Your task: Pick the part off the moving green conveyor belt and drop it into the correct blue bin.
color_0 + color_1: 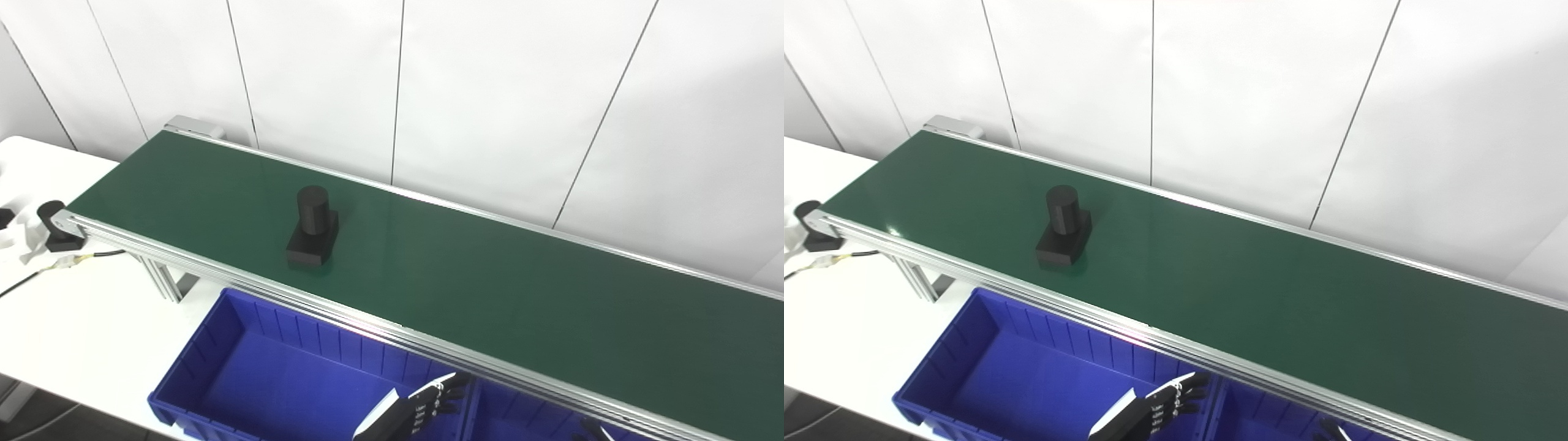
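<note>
Left eye view: one black part [313, 228] stands on the green conveyor belt [490, 282] toward its left end, a cylinder upright on a flat block whose long side runs across the belt. The left hand [429, 401] hovers low over the left blue bin [208, 343], fingers spread, holding nothing.

Right eye view: two blue bins; the second blue bin [1249, 410] lies right. Of the right hand [1332, 430] only fingertips show; I cannot tell its state

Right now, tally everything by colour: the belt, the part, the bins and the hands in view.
Green: 1, the conveyor belt
Blue: 2, the left bin and the right bin
Black: 3, the part, the left hand, the right hand
Total: 6
</note>
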### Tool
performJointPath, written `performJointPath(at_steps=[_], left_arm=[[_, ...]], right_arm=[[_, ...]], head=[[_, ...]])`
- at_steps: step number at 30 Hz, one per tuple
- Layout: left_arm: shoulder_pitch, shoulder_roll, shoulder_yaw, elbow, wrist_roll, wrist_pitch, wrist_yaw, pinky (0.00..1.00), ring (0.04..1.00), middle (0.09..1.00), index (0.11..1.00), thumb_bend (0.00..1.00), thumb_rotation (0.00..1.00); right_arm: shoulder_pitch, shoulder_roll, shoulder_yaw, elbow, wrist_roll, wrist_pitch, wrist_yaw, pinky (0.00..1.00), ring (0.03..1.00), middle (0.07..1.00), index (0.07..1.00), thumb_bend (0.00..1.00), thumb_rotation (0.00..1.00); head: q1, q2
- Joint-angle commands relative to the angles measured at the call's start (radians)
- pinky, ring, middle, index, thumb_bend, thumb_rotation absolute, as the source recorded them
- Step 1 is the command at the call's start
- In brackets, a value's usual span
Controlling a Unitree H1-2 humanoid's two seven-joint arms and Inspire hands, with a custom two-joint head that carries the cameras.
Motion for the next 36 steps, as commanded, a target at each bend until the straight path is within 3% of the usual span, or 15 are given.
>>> performJointPath(at_steps=[1, 36], left_arm=[[-0.008, 0.001, -0.005, -0.02, -0.008, -0.043, -0.004, 0.89, 0.929, 0.95, 0.915, 0.98, 0.49], [-0.012, 0.021, -0.001, -0.018, -0.03, -0.044, -0.013, 0.9, 0.933, 0.949, 0.916, 0.98, 0.5]], right_arm=[[-0.012, 0.005, -0.003, -0.018, 0.009, -0.053, 0.012, 0.86, 0.905, 0.962, 0.869, 0.91, 0.56], [-0.013, 0.022, -0.003, -0.046, 0.0, -0.053, 0.015, 0.84, 0.885, 0.936, 0.861, 0.95, 0.56]], head=[[-0.009, -0.003], [-0.05, -0.01]])
